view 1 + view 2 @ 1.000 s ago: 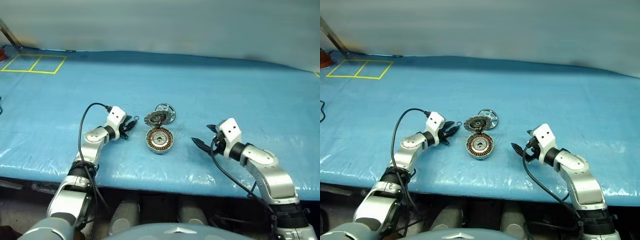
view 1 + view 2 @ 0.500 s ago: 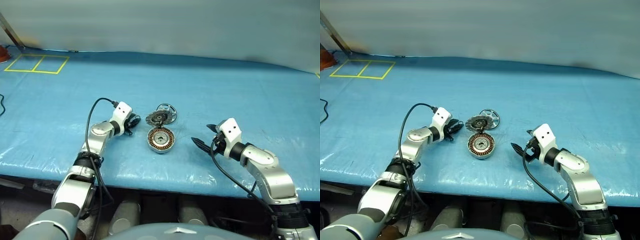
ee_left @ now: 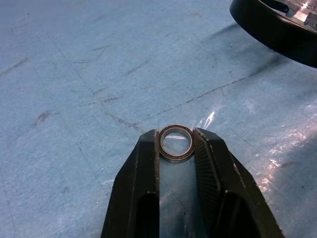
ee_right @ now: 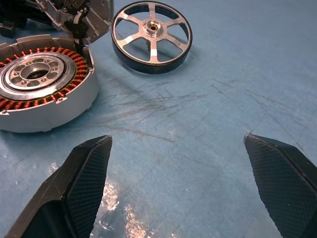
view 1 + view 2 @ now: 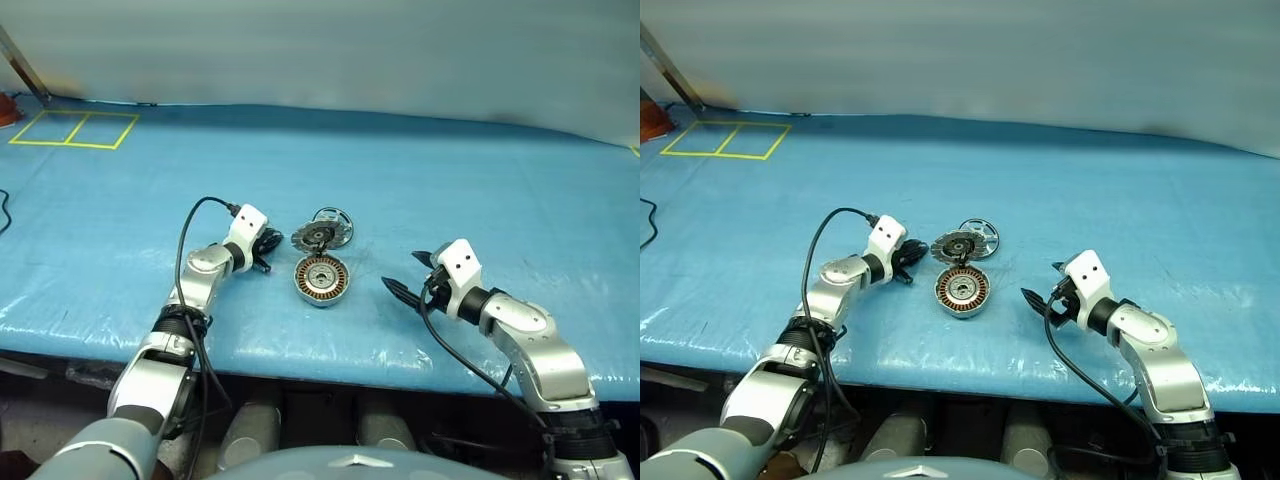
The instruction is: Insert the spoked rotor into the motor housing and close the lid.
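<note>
While my left end effector [image 3: 177, 144] pinches a small metal ring [image 3: 176, 143], right end effector [image 4: 181, 163] gapes empty; spoked rotor [image 4: 151, 36] lies beyond the open-lidded motor housing [image 4: 42, 87].

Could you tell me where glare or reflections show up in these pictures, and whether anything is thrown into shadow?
Right wrist view: a bright patch of glare on the blue cover near one finger; the spoked rotor stands sharp. Left wrist view: a small glint beside the small metal ring between the left gripper's fingers. Head views: shiny streaks along the cover's front edge.
</note>
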Action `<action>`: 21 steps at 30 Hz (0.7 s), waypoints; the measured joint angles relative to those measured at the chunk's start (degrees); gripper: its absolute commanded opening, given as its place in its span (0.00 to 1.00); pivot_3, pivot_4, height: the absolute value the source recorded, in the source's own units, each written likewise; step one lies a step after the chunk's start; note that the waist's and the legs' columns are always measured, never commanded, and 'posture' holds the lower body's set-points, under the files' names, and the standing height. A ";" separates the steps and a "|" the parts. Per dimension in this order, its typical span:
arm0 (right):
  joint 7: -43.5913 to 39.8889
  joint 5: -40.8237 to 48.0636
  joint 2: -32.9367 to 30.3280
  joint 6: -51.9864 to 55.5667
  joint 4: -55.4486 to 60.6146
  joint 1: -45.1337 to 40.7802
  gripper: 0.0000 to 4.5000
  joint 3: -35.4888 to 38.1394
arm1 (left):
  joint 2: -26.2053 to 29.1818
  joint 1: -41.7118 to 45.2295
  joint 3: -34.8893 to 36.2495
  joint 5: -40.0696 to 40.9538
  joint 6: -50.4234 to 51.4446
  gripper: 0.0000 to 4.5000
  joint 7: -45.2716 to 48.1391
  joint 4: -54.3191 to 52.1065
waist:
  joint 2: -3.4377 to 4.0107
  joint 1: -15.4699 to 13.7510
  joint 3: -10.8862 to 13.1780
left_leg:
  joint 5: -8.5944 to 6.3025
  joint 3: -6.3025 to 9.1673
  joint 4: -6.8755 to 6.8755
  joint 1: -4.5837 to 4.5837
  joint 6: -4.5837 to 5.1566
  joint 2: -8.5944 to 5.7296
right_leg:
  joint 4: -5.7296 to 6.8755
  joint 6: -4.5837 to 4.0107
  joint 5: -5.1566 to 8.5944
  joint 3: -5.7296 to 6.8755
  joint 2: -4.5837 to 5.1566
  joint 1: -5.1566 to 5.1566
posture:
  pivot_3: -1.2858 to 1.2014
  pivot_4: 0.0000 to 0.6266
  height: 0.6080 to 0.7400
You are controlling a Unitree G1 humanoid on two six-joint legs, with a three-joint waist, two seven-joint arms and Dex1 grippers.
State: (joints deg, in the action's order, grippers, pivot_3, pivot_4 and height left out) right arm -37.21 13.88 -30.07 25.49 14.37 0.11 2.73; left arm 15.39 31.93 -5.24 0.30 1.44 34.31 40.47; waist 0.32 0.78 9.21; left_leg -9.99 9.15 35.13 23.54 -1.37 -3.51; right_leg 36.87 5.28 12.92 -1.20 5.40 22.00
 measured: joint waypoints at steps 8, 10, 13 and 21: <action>-0.37 1.81 2.04 -3.62 -2.08 0.58 1.00 1.31 | 1.96 -10.66 2.23 5.84 -4.43 0.14 8.80 -10.57 | -0.03 0.39 0.02 | 0.05 -0.01 -0.33 0.25 0.10 0.04 | -0.01 0.12 0.00 -0.01 -0.01 0.47 | 0.52 0.24 1.00; -1.14 2.16 2.20 -5.47 -3.16 1.60 1.00 1.58 | 3.12 -13.14 2.58 7.38 -4.41 0.14 10.54 -13.20 | -0.05 0.41 0.03 | 0.05 -0.01 -0.41 0.26 0.10 0.04 | -0.01 0.08 0.03 -0.01 -0.01 0.51 | 0.52 0.24 1.00; -3.07 3.41 2.67 -6.88 -3.78 2.81 1.00 1.62 | 4.72 -15.47 2.88 8.53 -4.10 0.14 12.55 -15.91 | -0.07 0.45 0.06 | 0.05 -0.02 -0.43 0.26 0.09 0.08 | -0.01 0.07 0.05 -0.01 -0.03 0.53 | 0.52 0.24 1.00; -5.33 5.93 3.02 -8.22 -3.89 3.36 1.00 1.63 | 6.18 -17.82 4.02 12.66 -2.07 0.14 17.01 -22.57 | -0.16 0.32 0.15 | 0.05 -0.02 -0.39 0.26 0.09 0.07 | 0.00 -0.22 0.22 -0.01 -0.02 0.52 | 0.52 0.24 1.00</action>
State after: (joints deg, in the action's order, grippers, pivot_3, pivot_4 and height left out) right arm -42.54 19.81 -27.05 17.27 10.48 3.47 4.36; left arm 21.57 14.11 -1.22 12.96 -0.63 51.32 17.90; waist 0.15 1.10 9.36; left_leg -9.95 9.13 34.74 23.81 -1.28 -3.44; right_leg 36.87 5.05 13.13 -1.21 5.38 22.52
